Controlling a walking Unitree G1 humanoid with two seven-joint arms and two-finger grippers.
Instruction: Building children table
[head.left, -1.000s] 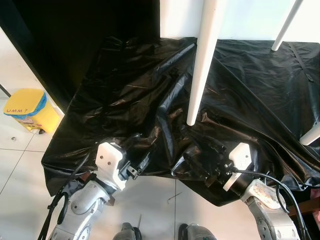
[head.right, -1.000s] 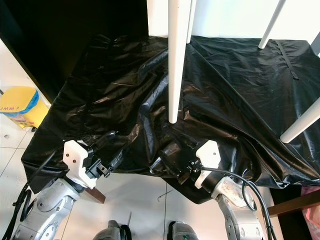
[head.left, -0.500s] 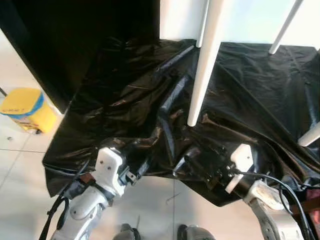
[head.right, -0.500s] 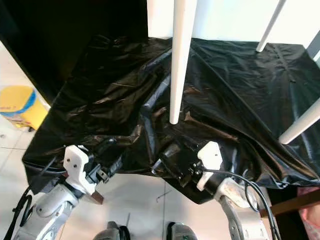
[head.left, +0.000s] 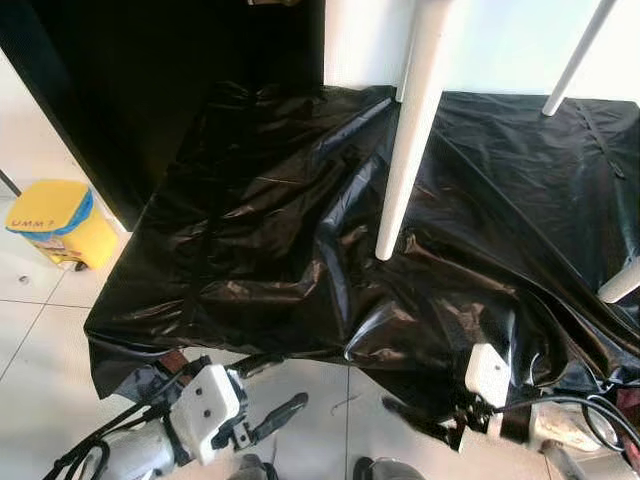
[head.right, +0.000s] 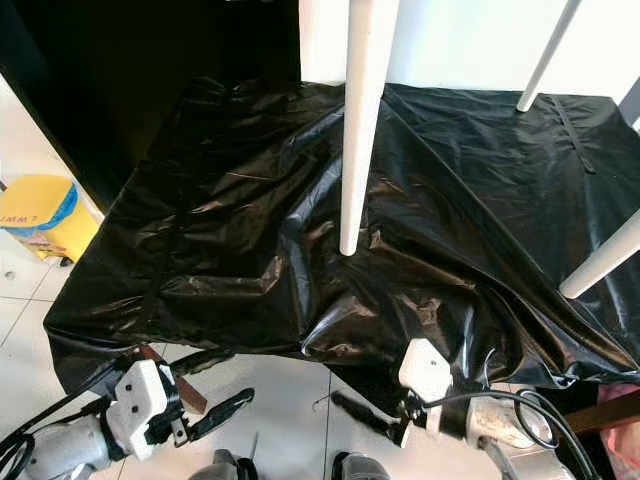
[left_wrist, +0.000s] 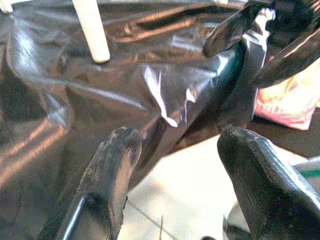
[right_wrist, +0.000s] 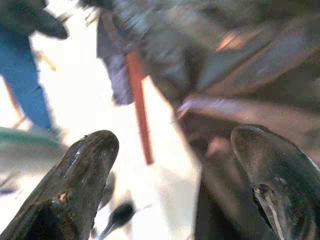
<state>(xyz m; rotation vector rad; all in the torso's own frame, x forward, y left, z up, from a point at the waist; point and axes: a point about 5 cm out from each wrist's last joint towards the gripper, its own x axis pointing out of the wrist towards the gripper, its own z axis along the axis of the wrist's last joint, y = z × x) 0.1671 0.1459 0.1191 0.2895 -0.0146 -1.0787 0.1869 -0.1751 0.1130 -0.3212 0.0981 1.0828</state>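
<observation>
A crumpled black plastic sheet (head.left: 300, 230) covers a table under white table legs; the nearest leg (head.left: 405, 150) stands on it, another (head.left: 622, 282) at the right. My left gripper (head.left: 290, 380) hovers at about table-top height just off the sheet's front edge, open and holding nothing. In the left wrist view its fingers (left_wrist: 112, 165) stand wide apart, facing the sheet (left_wrist: 150, 85). My right gripper (head.right: 345, 405) is at the sheet's front right edge, open too, with its fingers (right_wrist: 272, 165) spread in the blurred right wrist view.
A yellow bin (head.left: 50, 218) with a blue liner stands on the tiles at the left. A dark wall (head.left: 150, 70) rises behind the sheet. A brown table leg stands by the left arm. A pink bag (left_wrist: 285, 105) sits at the right.
Both grippers have come off the sheet's front edge, dropped lower and drawn back towards me. The sheet's front edge now hangs loosely over the table's edge.
</observation>
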